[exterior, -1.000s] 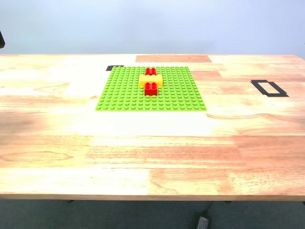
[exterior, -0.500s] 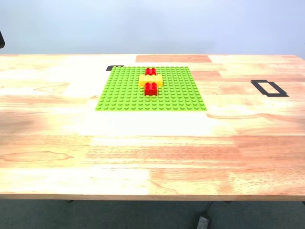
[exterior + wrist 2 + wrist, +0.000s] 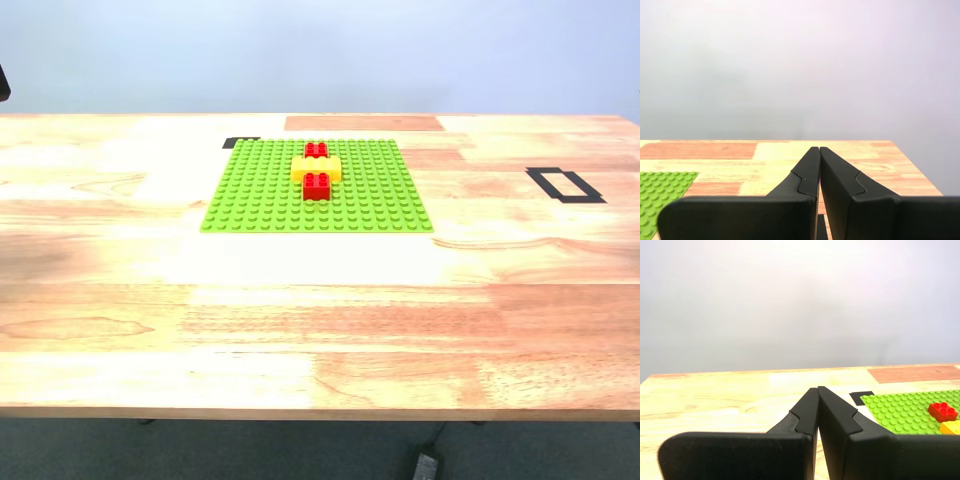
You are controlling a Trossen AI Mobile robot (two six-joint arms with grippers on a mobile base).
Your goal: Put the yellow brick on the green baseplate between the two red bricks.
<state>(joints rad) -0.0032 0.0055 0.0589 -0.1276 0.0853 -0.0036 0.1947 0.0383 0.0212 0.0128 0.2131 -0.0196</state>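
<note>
The green baseplate (image 3: 260, 195) lies flat on the wooden table at the far middle of the exterior view. The yellow brick (image 3: 303, 169) sits on it between the two red bricks, the far one (image 3: 316, 150) and the near one (image 3: 317, 186), all three touching in a row. Only a black gripper tip shows at the left edge of the exterior view. My first gripper (image 3: 817, 390) is shut and empty, apart from the plate (image 3: 900, 412), with one red brick (image 3: 942, 411) and a corner of the yellow brick (image 3: 952, 427) in sight. My second gripper (image 3: 819, 149) is shut and empty, with the plate's corner (image 3: 660, 192) to its side.
A black tape rectangle (image 3: 565, 184) marks the table at the exterior view's right. A small black tape mark (image 3: 240, 142) lies by the plate's far corner. A reddish board strip (image 3: 363, 123) runs along the far edge. The table's near edge (image 3: 320, 410) is close.
</note>
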